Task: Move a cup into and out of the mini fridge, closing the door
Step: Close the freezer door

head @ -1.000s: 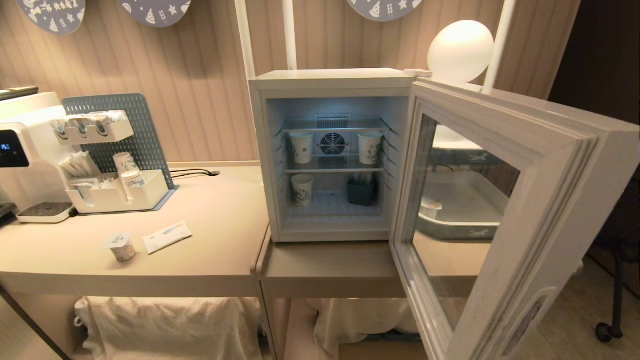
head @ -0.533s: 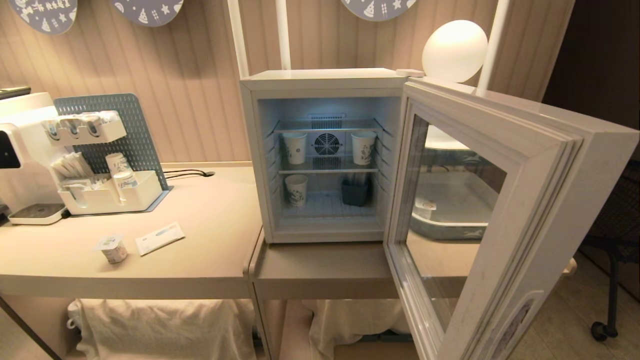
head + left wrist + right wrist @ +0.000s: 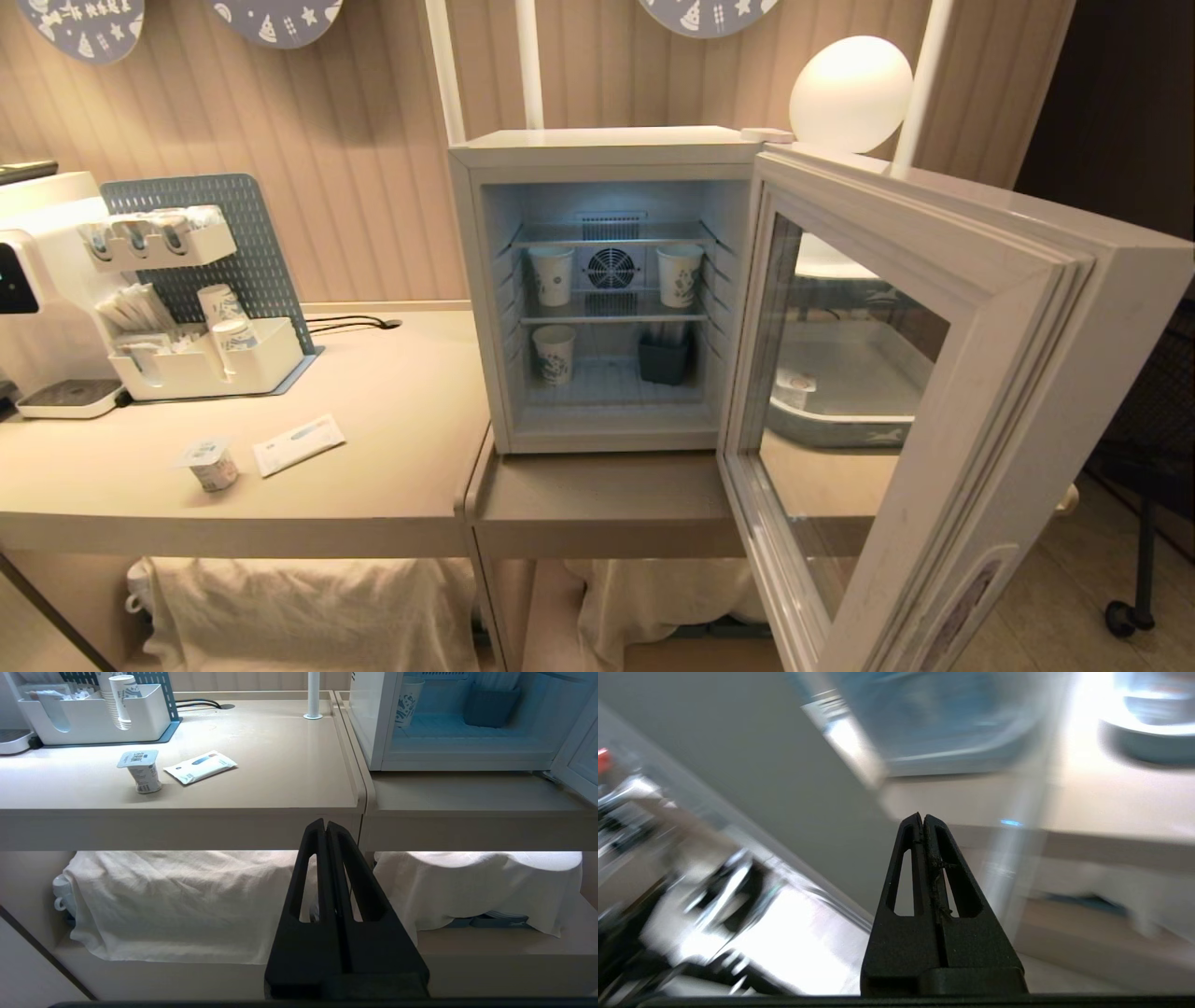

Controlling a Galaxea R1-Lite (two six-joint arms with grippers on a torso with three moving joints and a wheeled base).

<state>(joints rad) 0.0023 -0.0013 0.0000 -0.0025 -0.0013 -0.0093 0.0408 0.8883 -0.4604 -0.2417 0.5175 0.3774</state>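
The fridge (image 3: 607, 289) stands on the tabletop (image 3: 392, 448) with its door (image 3: 924, 411) swung wide open to the right. Its light is on inside. On the shelves sit three tall paper cups (image 3: 551, 274) and a small dark box (image 3: 664, 358).

The cup (image 3: 211, 464) is not in the fridge any more. It stands out on the tabletop, well to the left of the fridge, just beside a flat white packet (image 3: 299, 444).

So the job is nearly done. Only the door must still be shut.

The left gripper (image 3: 325, 826) hangs low in front of the tabletop edge, its fingers pressed together and holding nothing. The right gripper (image 3: 923, 817) is near the open door, fingers together and empty too. Its view is blurry, so I think it is moving fast.
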